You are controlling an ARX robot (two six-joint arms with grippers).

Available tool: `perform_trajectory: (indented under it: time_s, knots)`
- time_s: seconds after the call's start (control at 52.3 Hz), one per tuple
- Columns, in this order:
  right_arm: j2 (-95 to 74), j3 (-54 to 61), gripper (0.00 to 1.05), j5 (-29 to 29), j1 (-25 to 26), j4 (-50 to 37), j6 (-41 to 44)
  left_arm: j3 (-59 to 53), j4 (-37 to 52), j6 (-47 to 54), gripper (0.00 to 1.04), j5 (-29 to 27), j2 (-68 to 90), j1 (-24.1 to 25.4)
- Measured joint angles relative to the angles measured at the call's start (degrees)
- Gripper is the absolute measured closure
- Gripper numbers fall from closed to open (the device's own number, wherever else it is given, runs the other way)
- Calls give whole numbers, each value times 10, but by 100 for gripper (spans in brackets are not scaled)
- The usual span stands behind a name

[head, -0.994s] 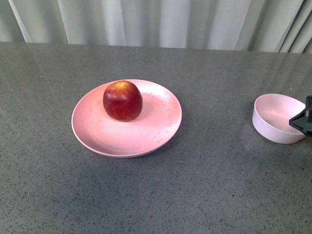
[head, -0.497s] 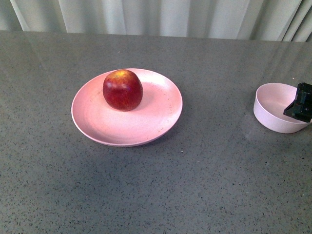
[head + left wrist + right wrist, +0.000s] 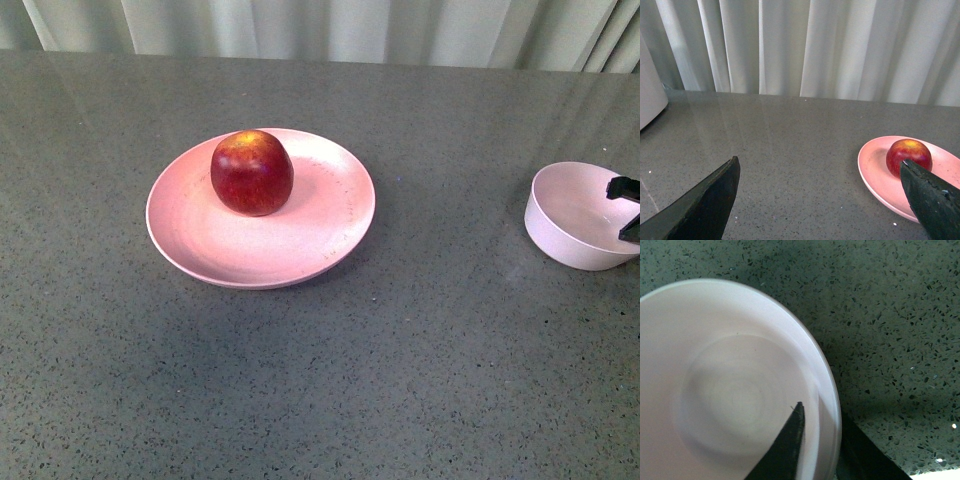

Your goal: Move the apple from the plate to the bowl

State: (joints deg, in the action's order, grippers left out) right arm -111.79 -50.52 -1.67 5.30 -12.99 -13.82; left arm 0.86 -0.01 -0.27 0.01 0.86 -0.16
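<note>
Black right pincer (image 3: 821, 415), narrowly parted, straddles the bowl (image 3: 715, 365) rim.

Speckled grey table (image 3: 320, 400) with plate (image 3: 250, 255) and bowl (image 3: 560, 240), well apart.

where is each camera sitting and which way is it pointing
front: on the body, looking down across the table at apple, plate and bowl; right gripper shows at the bowl.
left wrist: on the left arm, facing the curtain; left gripper jaws wide apart.
right wrist: looks down into the bowl, jaws astride its rim.
shared: front and left wrist see apple and plate.
</note>
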Motion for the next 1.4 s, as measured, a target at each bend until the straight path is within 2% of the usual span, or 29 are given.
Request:
perform_trajectory:
  time_s: [0.076, 0.306, 0.593, 0.784, 1.205, 1.243, 1.396]
  knots:
    - [0, -2, 103, 0, -5, 4, -2, 0, 0, 0, 9, 0, 0, 0]
    - [7, -4, 103, -10, -26, 14, -16, 0, 0, 0, 9, 0, 0, 0]
    - [5, -49, 103, -8, -98, 42, -39, 0, 0, 0, 9, 0, 0, 0]
    - [-24, -98, 103, 13, -142, 69, -47, 0, 0, 0, 9, 0, 0, 0]
    - [-60, -125, 103, 31, -162, 81, -47, 0, 0, 0, 9, 0, 0, 0]
    - [-60, -125, 99, 29, -163, 78, -47, 0, 0, 0, 9, 0, 0, 0]
    - [-45, -111, 69, 14, -164, 55, -47, 0, 0, 0, 9, 0, 0, 0]
